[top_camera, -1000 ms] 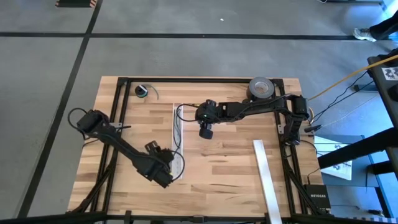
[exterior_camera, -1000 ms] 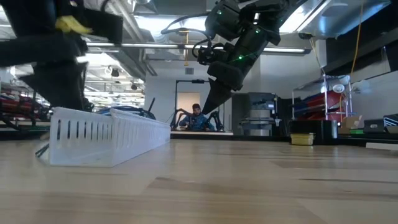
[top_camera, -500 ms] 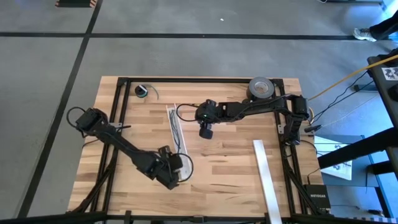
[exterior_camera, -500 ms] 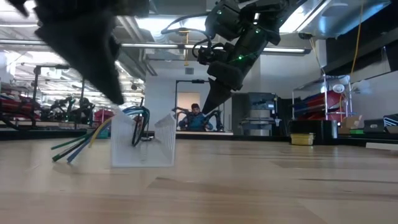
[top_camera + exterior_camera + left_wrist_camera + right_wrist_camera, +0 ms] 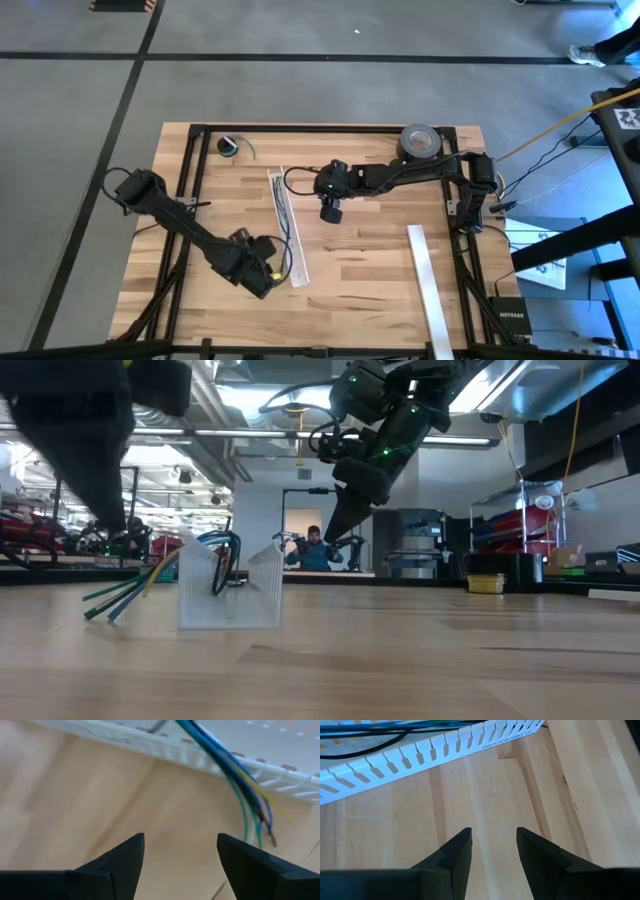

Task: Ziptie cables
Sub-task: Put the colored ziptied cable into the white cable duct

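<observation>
Backed-off left gripper (image 5: 262,281); blue, green, yellow cables (image 5: 239,780) overhang duct (image 5: 287,228).

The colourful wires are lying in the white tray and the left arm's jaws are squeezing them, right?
Not quite. The cables do lie in the white slotted tray, but the left gripper holds nothing: its jaws stand open over bare wood beside the tray. The left wrist view shows it.

The cables (image 5: 150,582) are a loose bundle of thin wires in green, blue, pale yellow and black, lying along a white slotted channel (image 5: 287,228) on the desk (image 5: 370,250). Their ends fan out over the channel's side wall, slanting down toward the wood. Farther back, a dark wire arches up in a loop above the channel's walls.
</observation>
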Tool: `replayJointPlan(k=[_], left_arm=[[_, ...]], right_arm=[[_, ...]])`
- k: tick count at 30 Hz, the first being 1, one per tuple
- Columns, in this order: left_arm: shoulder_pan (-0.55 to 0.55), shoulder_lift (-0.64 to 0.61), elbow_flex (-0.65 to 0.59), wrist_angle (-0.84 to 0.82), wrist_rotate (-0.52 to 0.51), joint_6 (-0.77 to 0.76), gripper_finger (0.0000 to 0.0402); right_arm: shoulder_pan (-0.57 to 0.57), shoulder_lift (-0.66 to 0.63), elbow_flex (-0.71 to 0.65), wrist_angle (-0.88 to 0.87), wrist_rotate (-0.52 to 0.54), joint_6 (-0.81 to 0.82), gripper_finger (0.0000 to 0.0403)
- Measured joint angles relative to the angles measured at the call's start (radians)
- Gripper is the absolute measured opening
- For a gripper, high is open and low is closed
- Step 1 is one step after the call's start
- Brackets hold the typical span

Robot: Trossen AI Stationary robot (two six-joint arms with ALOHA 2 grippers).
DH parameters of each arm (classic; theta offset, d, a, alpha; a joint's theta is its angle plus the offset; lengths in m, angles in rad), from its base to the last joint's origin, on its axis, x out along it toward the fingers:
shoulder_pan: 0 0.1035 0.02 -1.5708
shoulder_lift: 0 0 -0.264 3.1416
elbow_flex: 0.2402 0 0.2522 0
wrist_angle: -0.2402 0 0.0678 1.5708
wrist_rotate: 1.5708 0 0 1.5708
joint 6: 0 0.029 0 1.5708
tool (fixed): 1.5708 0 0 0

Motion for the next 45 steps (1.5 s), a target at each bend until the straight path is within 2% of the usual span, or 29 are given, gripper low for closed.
replayJointPlan(k=[6, 12, 22, 27, 29, 32, 37, 40, 45], left_arm=[[0.021, 0.06, -0.105, 0.341, -0.02, 0.108, 0.0235], [0.034, 0.073, -0.106, 0.371, -0.034, 0.17, 0.0235], [0.035, 0.07, -0.086, 0.633, -0.034, 0.342, 0.0235], [0.083, 0.07, -0.052, 0.685, -0.036, 0.426, 0.0235], [0.101, 0.062, -0.039, 0.643, -0.004, 0.429, 0.0235], [0.107, 0.03, -0.024, 0.539, 0.032, 0.355, 0.0235], [0.064, 0.013, -0.024, 0.43, 0.027, 0.198, 0.0235], [0.051, 0.051, -0.051, 0.487, 0.009, 0.201, 0.0235], [0.077, 0.109, -0.087, 0.565, -0.013, 0.321, 0.0235]], right_arm=[[0.0, 0.0, 0.0, 0.0, 0.0, 0.0, 0.0142], [0.0, 0.0, 0.0, 0.0, 0.0, 0.0, 0.0142], [0.0, 0.0, 0.0, 0.0, 0.0, 0.0, 0.0142], [0.0, 0.0, 0.0, 0.0, 0.0, 0.0, 0.0142], [0.0, 0.0, 0.0, 0.0, 0.0, 0.0, 0.0142], [0.0, 0.0, 0.0, 0.0, 0.0, 0.0, 0.0142], [0.0, 0.0, 0.0, 0.0, 0.001, 0.0, 0.0142], [0.0, 0.0, 0.0, 0.0, 0.0, 0.0, 0.0142], [0.0, 0.0, 0.0, 0.001, 0.0, 0.0, 0.0142]])
